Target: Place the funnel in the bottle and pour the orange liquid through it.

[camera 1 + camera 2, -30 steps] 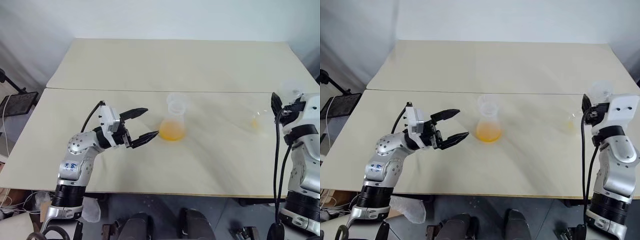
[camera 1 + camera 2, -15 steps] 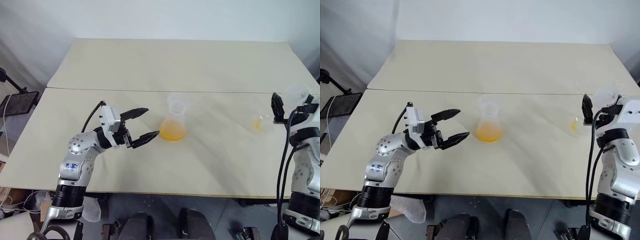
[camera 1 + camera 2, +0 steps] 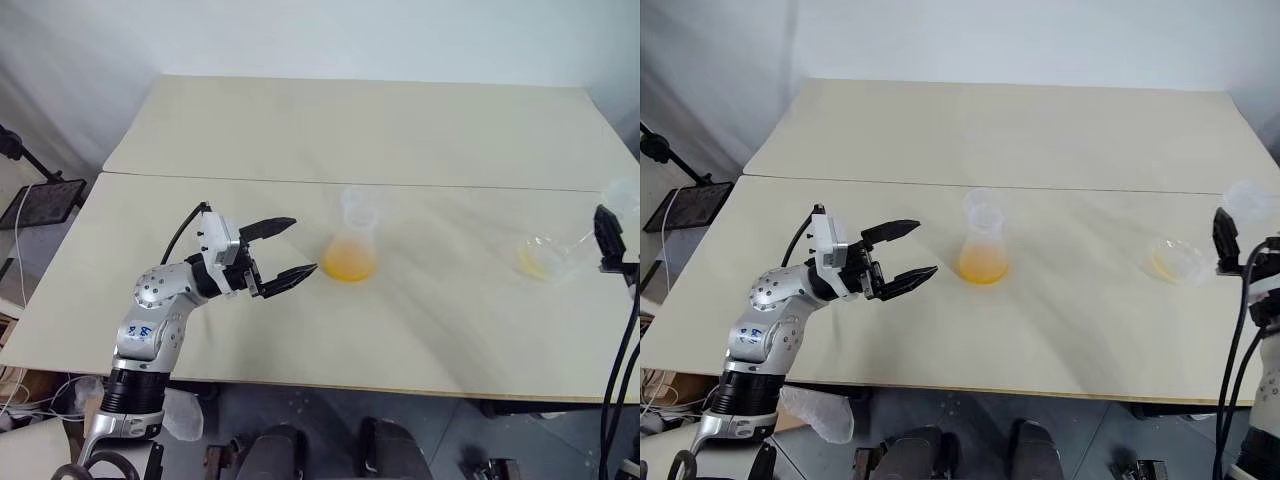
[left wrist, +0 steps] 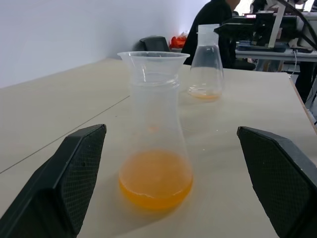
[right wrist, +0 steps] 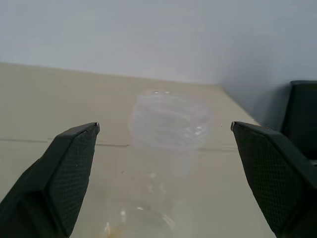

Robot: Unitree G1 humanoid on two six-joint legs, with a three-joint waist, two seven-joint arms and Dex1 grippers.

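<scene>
Standing mid-surface (image 3: 420, 130), the clear plastic bottle (image 3: 349, 250) carries the cup-mouthed funnel (image 3: 354, 203) in its neck and a shallow pool of orange liquid (image 3: 347, 267). Left tool (image 3: 284, 252), released, flanks it; right tool (image 5: 163, 173), released, faces the nearly drained flask (image 3: 548, 260). Risk: light, smooth, top-heavy vessels could tip if either tool brushes them.

Orange liquid (image 4: 156, 179) pools in the clear bottle (image 4: 156, 124); the cream table (image 3: 300, 130) looks plain, apparently unpatterned.
</scene>
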